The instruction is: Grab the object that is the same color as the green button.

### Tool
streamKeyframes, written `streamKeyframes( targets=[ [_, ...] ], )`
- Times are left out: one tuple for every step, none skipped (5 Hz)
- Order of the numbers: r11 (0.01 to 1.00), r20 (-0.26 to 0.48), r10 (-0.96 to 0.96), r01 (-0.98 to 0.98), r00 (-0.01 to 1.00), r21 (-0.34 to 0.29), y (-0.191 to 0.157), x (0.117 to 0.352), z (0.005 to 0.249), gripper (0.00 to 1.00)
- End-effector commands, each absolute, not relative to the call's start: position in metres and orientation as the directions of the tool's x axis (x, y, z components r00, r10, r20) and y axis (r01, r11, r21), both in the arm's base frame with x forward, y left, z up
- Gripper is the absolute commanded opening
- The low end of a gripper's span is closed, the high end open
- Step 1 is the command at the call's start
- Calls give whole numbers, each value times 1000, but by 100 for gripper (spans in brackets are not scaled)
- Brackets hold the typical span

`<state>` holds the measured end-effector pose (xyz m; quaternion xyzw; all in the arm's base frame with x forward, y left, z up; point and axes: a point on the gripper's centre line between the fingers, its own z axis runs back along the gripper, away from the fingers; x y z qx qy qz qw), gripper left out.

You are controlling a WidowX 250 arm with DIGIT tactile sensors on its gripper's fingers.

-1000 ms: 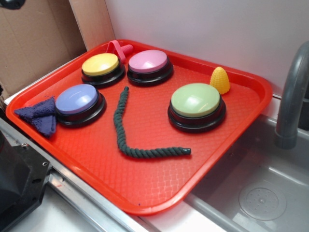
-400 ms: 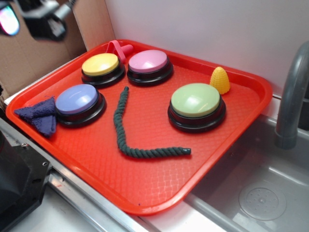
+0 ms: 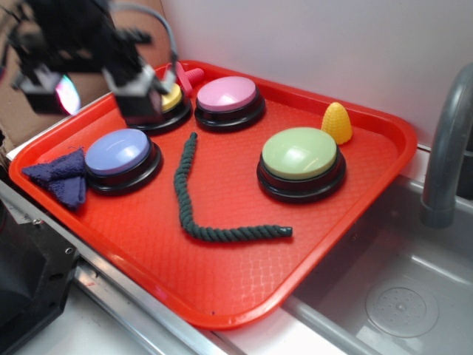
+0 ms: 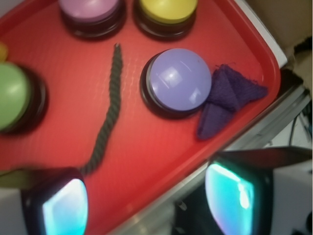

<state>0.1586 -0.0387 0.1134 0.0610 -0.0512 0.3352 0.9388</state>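
The object, a dark green twisted rope (image 3: 194, 200), lies bent in an L on the red tray (image 3: 244, 285), between the lavender button and the green button (image 3: 299, 154). My gripper (image 3: 100, 100) hovers blurred over the tray's back left corner, above the yellow button, well clear of the rope. In the wrist view the rope (image 4: 107, 117) runs down toward my left finger, and the green button (image 4: 12, 95) shows at the left edge. The gripper (image 4: 151, 200) is open with nothing between its fingers.
On the tray also stand a yellow button (image 3: 171, 97), a pink button (image 3: 226, 94) and a lavender button (image 3: 117, 150). A folded blue-purple cloth (image 3: 63, 176), a yellow corn toy (image 3: 337, 123) and a pink piece (image 3: 188, 75) lie there too. A sink (image 3: 399, 303) and faucet (image 3: 443, 148) are at right.
My gripper has come into view from the upper left and moved right and down over the tray's back left corner. The rope and buttons have not moved.
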Motion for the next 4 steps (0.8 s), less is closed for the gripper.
streamKeyframes(
  targets=[
    [712, 172, 680, -698, 713, 76, -42, 187, 59, 100],
    [699, 89, 710, -714, 698, 25, -36, 194, 39, 100],
    [707, 78, 706, -708, 704, -1, -36, 193, 27, 100],
    [705, 69, 708, -709, 703, -8, -34, 193, 18, 99]
  ],
)
